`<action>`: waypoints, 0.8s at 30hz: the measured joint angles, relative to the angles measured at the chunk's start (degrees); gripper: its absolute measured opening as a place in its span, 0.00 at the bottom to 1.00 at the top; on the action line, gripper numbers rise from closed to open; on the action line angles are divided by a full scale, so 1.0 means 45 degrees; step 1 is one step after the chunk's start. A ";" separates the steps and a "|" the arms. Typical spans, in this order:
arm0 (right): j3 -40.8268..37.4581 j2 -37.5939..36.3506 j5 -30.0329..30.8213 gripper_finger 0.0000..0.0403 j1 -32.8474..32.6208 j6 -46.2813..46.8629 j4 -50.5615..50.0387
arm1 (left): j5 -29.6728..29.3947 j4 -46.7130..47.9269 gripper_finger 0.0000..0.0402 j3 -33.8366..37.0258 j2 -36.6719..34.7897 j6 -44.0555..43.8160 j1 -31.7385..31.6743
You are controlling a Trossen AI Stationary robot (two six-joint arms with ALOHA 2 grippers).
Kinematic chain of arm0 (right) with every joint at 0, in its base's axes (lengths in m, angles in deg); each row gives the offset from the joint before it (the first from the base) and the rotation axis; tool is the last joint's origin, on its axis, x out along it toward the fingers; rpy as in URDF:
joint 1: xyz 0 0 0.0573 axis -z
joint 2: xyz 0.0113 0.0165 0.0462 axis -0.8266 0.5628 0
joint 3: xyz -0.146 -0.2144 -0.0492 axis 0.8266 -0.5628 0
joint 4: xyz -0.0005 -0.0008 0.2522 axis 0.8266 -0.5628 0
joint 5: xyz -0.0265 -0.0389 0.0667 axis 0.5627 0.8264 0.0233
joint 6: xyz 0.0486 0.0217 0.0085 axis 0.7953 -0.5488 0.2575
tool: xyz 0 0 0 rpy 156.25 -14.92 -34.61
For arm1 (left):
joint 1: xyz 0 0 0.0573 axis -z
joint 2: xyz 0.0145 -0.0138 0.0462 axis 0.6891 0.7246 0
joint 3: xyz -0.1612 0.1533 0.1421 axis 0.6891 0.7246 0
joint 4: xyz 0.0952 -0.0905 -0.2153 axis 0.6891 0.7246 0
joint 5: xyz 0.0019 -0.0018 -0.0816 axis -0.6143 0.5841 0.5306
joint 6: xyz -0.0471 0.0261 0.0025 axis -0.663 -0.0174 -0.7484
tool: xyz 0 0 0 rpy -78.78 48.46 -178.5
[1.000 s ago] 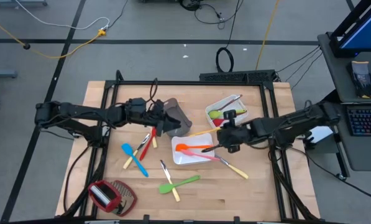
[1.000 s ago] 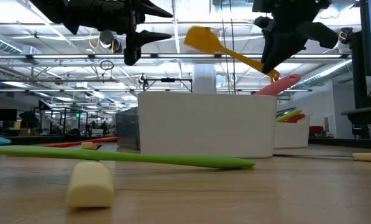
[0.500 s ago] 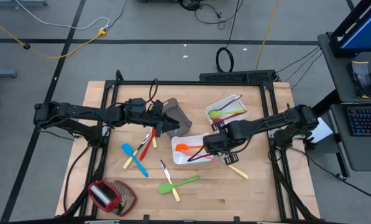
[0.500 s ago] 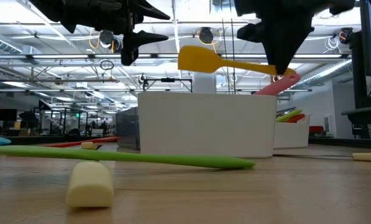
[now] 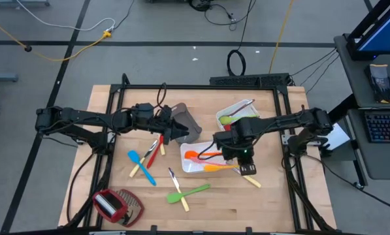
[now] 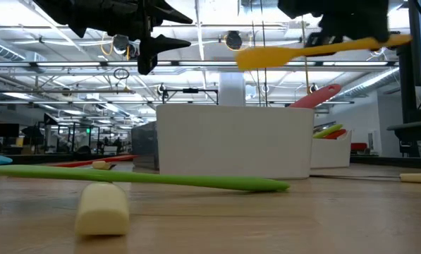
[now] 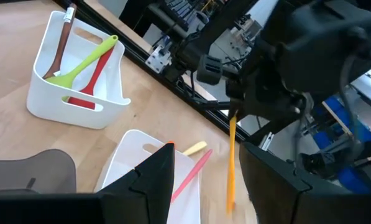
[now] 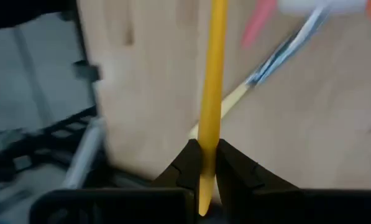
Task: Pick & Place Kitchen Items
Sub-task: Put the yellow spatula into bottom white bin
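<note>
Yellow spatula (image 6: 316, 49) pinched by right gripper (image 5: 242, 156) | above white tray (image 5: 189, 166) | left gripper (image 5: 174, 130) open

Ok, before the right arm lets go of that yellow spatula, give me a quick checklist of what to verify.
1. Right tool shut on yellow spatula: ok.
2. Spatula clear above the white tray rim, low view: ok.
3. Spatula lined up over the tray, high view: ok, though its handle reaches past the tray's edge.
4. Room in tray beside the orange spoon: cannot tell.
5. Left tool out of the way, by the grey tray: ok.
</note>
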 joint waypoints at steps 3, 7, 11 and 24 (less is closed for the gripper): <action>0.0000 0.0000 -0.1276 0.05 0.0455 0.0692 -0.0357 | -0.0004 0.0000 0.46 0.0000 0.0000 0.0211 0.0000; -0.0003 0.0000 -0.3018 0.05 0.1052 0.1694 -0.0315 | -0.0005 -0.0008 0.46 0.0000 0.0000 0.0494 0.0000; -0.0005 0.0017 -0.4485 0.05 0.1632 0.2938 -0.0094 | -0.0010 -0.0015 0.46 0.0000 0.0000 0.0647 0.0000; -0.0022 0.1066 -0.5612 0.05 0.2610 0.5259 0.0999 | -0.0447 -0.0054 0.46 0.0000 0.0004 0.1398 0.0000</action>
